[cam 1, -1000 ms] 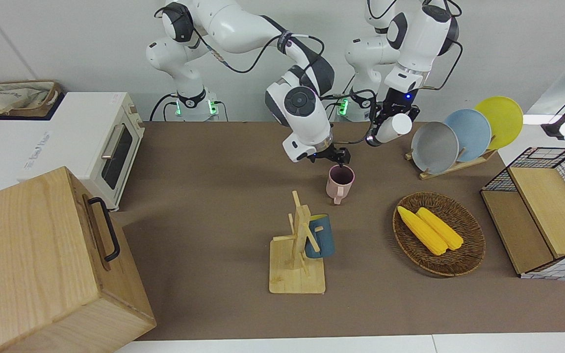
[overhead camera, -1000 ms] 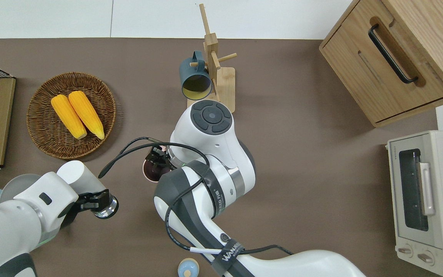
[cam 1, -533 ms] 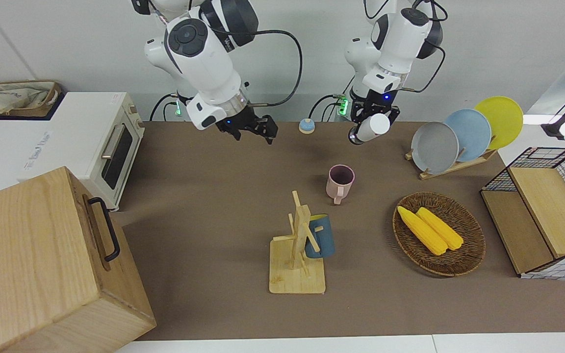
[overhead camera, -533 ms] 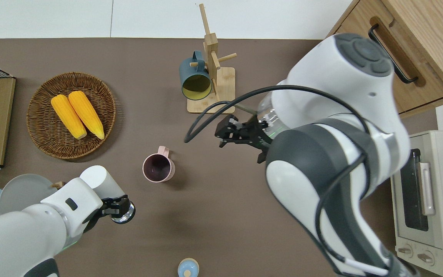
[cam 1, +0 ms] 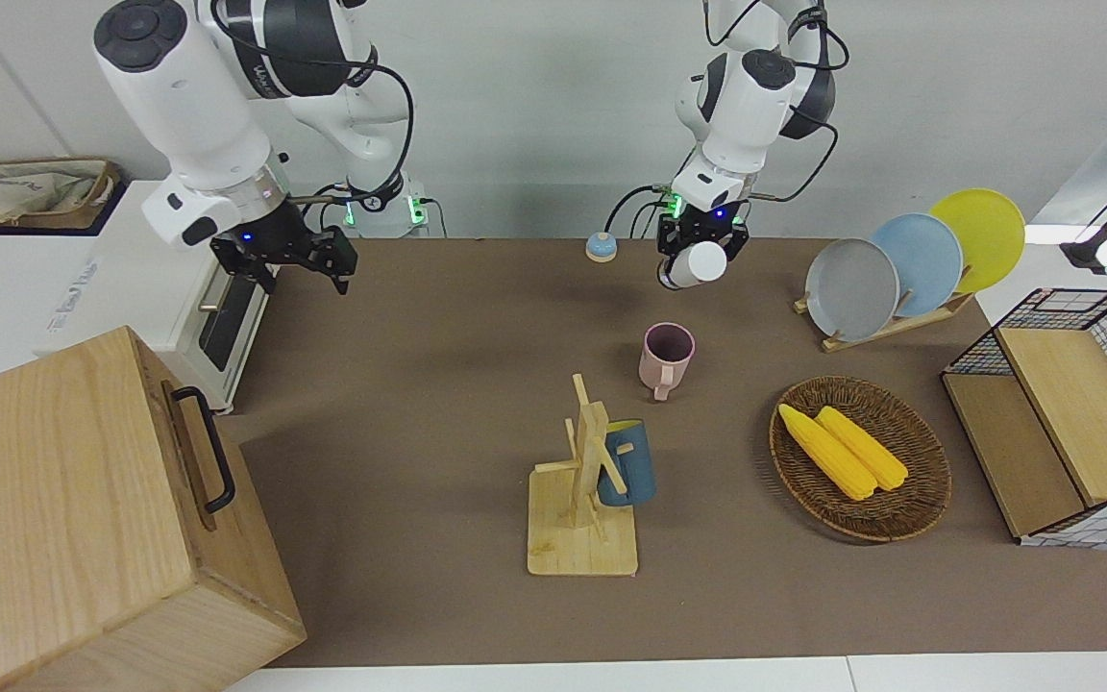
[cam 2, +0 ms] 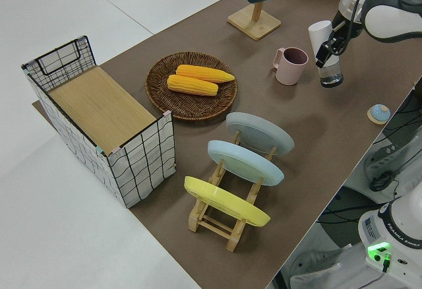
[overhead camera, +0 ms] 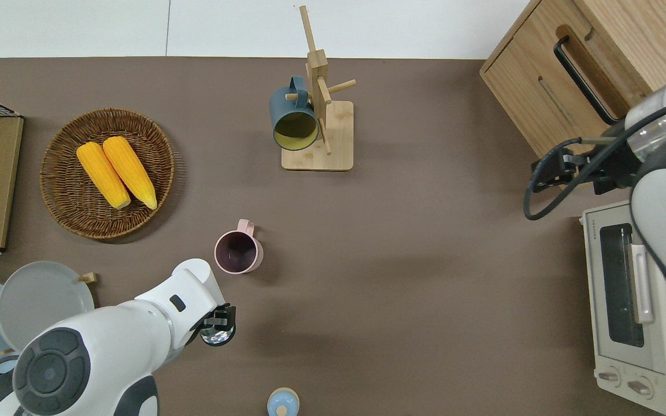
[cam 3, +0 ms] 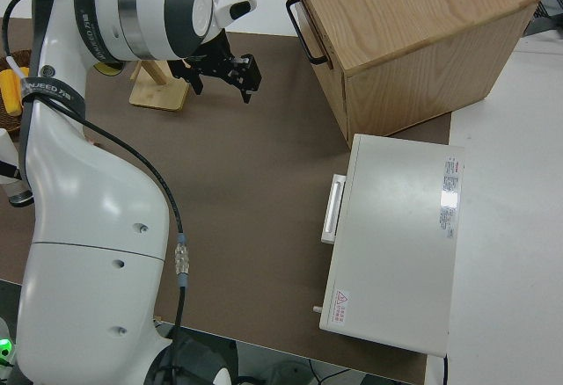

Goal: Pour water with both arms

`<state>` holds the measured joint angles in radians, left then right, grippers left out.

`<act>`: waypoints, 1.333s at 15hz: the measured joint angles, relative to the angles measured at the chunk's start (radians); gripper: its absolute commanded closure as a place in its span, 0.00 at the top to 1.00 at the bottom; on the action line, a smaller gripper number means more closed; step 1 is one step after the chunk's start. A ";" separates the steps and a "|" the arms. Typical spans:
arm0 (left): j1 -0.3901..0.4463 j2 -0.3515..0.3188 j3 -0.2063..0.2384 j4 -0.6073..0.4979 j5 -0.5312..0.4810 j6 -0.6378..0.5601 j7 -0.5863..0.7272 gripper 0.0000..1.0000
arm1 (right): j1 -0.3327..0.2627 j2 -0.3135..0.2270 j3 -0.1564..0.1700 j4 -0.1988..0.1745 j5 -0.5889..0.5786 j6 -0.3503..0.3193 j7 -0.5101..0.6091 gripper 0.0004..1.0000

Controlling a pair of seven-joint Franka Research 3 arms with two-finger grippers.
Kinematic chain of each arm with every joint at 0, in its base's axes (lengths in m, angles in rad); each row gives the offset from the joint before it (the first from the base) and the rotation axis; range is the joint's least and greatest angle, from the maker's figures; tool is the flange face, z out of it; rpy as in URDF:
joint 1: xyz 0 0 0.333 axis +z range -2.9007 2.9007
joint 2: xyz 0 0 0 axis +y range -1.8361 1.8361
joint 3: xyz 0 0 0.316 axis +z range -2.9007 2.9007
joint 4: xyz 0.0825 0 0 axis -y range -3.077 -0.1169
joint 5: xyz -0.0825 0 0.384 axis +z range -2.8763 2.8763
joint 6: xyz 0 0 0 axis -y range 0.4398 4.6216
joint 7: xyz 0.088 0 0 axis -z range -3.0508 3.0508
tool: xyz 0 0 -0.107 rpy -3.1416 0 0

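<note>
Left arm (cam 1: 755, 86): at work, reaching down over the table (overhead camera: 425, 277) at the left arm's end.
Left gripper (overhead camera: 218, 321): my fingers are closed around a bottle, gripping it about mid-body.
Bottle (cam 2: 329, 75): white upper part, clear lower part; held in the air and tilted, the clear end lower. In the overhead view it is over bare table, just nearer to the robots than the pink mug.
Contents of bottle: I cannot tell.
Right arm (cam 1: 188, 86): raised at the right arm's end of the table.
Right gripper (cam 1: 302, 274): my fingers are spread wide with nothing between them. In the overhead view it is over the table edge, between the wooden cabinet (overhead camera: 587, 86) and the toaster oven (overhead camera: 639, 300).
Pink mug (overhead camera: 239, 252): upright on the table, mouth up, handle pointing away from the robots; nothing touches it.
Mug rack (overhead camera: 321, 138): wooden, farther from the robots than the pink mug; a blue mug (overhead camera: 293, 118) hangs on one peg.
Basket (overhead camera: 67, 214): wicker, toward the left arm's end, with two corn cobs (overhead camera: 116, 172) side by side in it.
Plate rack (cam 2: 224, 220): three plates on edge, yellow, blue and grey.
Small blue knob-topped object (overhead camera: 282, 401): on the table close to the robots.
</note>
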<state>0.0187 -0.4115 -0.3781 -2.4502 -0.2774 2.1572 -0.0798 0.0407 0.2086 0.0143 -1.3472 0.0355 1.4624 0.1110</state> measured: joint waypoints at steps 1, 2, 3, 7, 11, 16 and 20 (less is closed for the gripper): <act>0.000 0.017 -0.009 0.002 0.001 0.002 -0.001 0.00 | -0.022 -0.005 0.001 0.000 -0.036 0.000 -0.049 0.99; 0.000 0.034 -0.019 0.004 0.005 0.004 -0.005 0.00 | -0.032 -0.014 0.001 0.000 -0.063 0.000 -0.077 0.99; 0.000 0.054 -0.027 0.007 0.018 0.007 -0.011 0.00 | -0.034 -0.030 0.001 -0.001 -0.073 -0.013 -0.089 0.99; 0.001 0.134 -0.031 0.046 0.072 0.008 -0.047 0.00 | -0.034 -0.139 -0.005 -0.083 -0.081 -0.043 -0.096 0.99; 0.001 0.198 -0.031 0.095 0.121 -0.031 -0.069 0.00 | -0.034 -0.216 -0.050 -0.203 -0.081 -0.003 -0.139 0.99; 0.000 0.341 -0.033 0.260 0.233 -0.234 -0.114 0.00 | -0.034 -0.244 -0.072 -0.257 -0.081 0.032 -0.161 0.99; 0.000 0.379 -0.037 0.285 0.247 -0.253 -0.125 0.00 | -0.034 -0.233 -0.072 -0.237 -0.081 0.034 -0.161 0.99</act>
<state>0.0186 -0.0321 -0.4148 -2.1657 -0.0306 1.9042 -0.2044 0.0068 -0.0241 -0.0577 -1.5837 -0.0452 1.4961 -0.0499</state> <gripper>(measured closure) 0.366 0.009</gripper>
